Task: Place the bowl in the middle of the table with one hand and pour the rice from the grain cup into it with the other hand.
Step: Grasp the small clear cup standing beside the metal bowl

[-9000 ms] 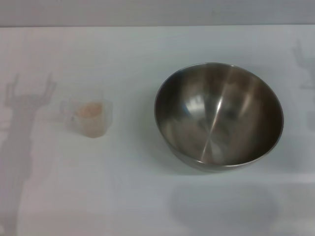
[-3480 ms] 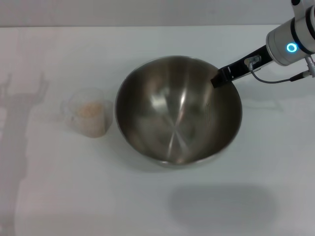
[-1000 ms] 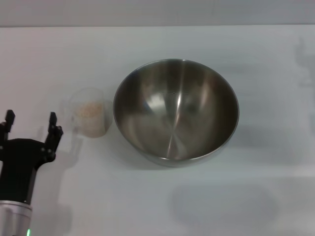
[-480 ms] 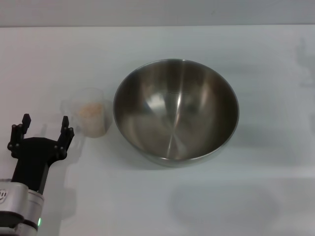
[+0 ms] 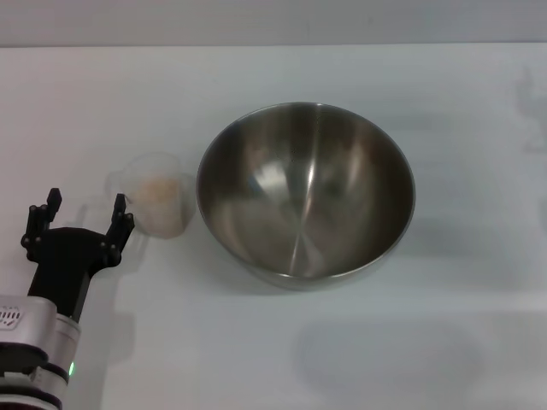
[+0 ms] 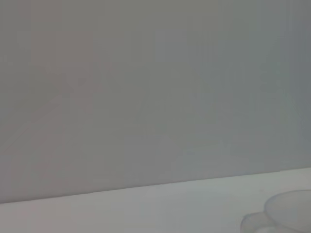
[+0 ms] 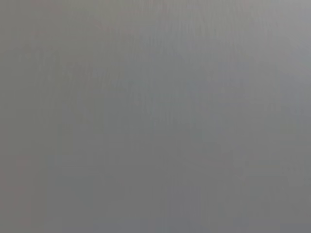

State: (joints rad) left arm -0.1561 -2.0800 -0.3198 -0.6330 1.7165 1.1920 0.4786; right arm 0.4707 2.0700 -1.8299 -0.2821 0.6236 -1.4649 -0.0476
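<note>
The left gripper (image 5: 83, 212) sits low at the near left of the table (image 5: 256, 359), fingers spread wide with nothing between them, pointed at the cup (image 5: 158, 203). The right-hand finger (image 5: 122, 219) is just beside the cup's near-left side, apart from it as far as I can tell. The handle seems to stick out on that same side, though clear plastic on white is hard to read. The arm runs back from the gripper to the bottom left corner. The right gripper isn't in sight at all, and its wrist camera shows only flat grey.

Progress-wise, I'd call the first half done: the bowl (image 5: 306, 192) stands upright around the middle of the table, nobody touching it. What's left is the whole pouring part: grab the cup, lift it, carry it over the rim, tip it. None of that has started, and the bowl is empty.

The cup is upright just left of the bowl, nearly touching its rim (can't say whether they actually touch). It's small and see-through, with a pale beige heap of rice (image 5: 157, 190) inside. The left wrist camera only catches the cup's rim (image 6: 291, 213) at the corner of the frame. The bowl is shiny steel, much bigger, so my guess is the pour shouldn't need much aim.
</note>
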